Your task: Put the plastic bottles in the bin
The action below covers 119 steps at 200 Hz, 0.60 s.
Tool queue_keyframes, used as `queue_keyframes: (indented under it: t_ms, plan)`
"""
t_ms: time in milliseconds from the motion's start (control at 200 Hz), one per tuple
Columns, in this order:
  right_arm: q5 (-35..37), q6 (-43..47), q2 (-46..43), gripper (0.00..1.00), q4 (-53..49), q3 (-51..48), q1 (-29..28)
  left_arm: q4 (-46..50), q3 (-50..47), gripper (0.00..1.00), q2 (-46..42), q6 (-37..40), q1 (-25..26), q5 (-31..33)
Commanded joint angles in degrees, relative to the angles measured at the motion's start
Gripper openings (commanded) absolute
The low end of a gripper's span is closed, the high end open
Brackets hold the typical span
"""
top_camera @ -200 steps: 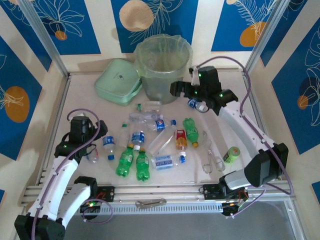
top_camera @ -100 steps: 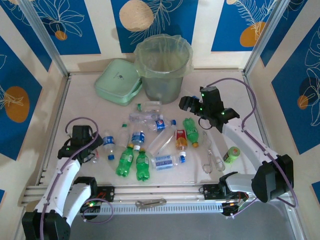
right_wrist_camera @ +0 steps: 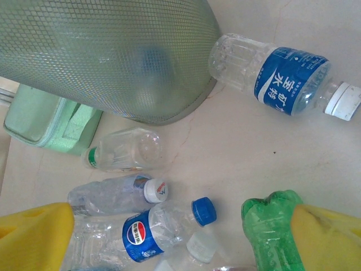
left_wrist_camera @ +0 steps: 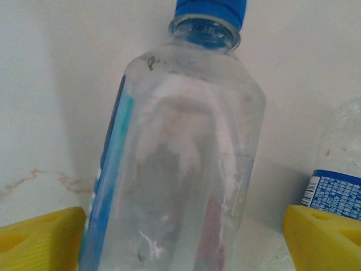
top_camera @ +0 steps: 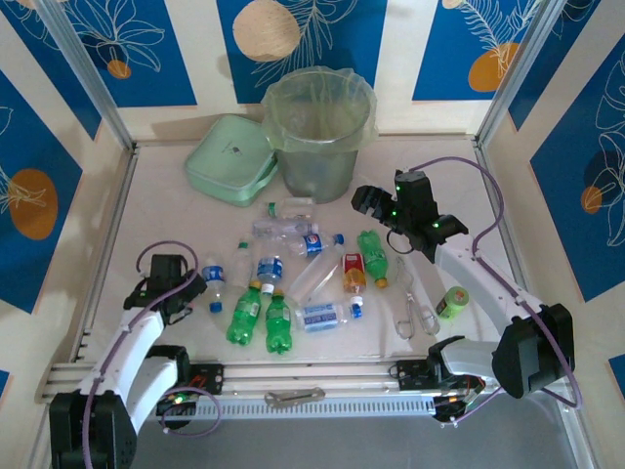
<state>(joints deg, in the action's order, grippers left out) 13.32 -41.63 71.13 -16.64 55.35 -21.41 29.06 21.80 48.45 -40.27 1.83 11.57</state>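
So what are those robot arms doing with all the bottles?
They're tidying the small plastic bottles into the tall pale-green bin. The left gripper straddles a clear, blue-capped bottle, with its jaws open on either side and not squeezing yet. The right gripper hovers wide open above more bottles beside the bin. Neither gripper holds a bottle right now.

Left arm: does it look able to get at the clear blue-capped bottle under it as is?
Likely yes. The left gripper is open, its yellow fingers on either side of the clear blue-capped bottle. A neighbouring blue-labelled bottle lies close to one finger but outside the gap.
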Motion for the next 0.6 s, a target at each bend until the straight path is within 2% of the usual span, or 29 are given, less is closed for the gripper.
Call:
queue_keyframes:
  t_ms: [0,270,405,590]
  plan:
    - [0.04,-0.74,0.08,0.99,1.09,0.81,-0.3,-2.09,-0.97,0.87,1.63,-0.43,-0.59,-0.94]
    - [0.78,-0.78,-0.37,0.99,0.56,0.59,-0.43,-3.43,-0.84,0.76,4.29,0.1,-0.59,-1.07]
    - [1.42,-0.56,-0.81,0.99,0.36,0.35,-0.39,-3.65,-1.04,0.75,4.63,0.01,-0.59,-0.94]
    - [1.71,-0.83,-1.29,0.99,0.47,-0.31,-0.34,-4.17,-1.15,0.64,5.41,0.11,-0.59,-1.2]
